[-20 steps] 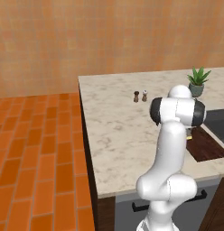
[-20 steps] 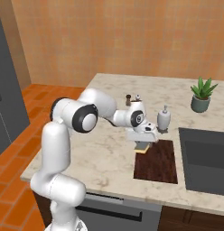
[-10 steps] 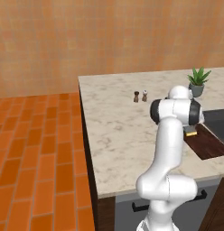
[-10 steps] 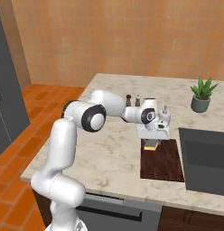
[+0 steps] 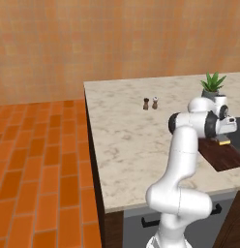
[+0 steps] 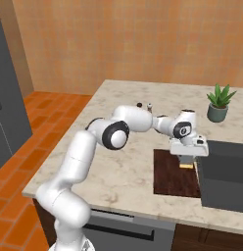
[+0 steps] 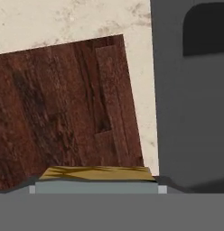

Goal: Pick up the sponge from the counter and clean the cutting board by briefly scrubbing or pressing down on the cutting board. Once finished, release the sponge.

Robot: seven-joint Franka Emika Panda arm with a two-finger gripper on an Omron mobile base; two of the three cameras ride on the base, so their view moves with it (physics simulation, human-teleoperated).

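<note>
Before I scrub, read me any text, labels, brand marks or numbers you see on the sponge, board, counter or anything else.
None: there is no readable text in any view.
The sponge in the gripper, the cutting board, the counter, the potted plant and the two small shakers carry no lettering, labels or numbers.

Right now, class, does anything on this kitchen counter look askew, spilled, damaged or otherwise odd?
Nothing stands out. The cutting board lies flat on the counter beside the sink, the sponge is held above it, and the potted plant stands upright.
</note>
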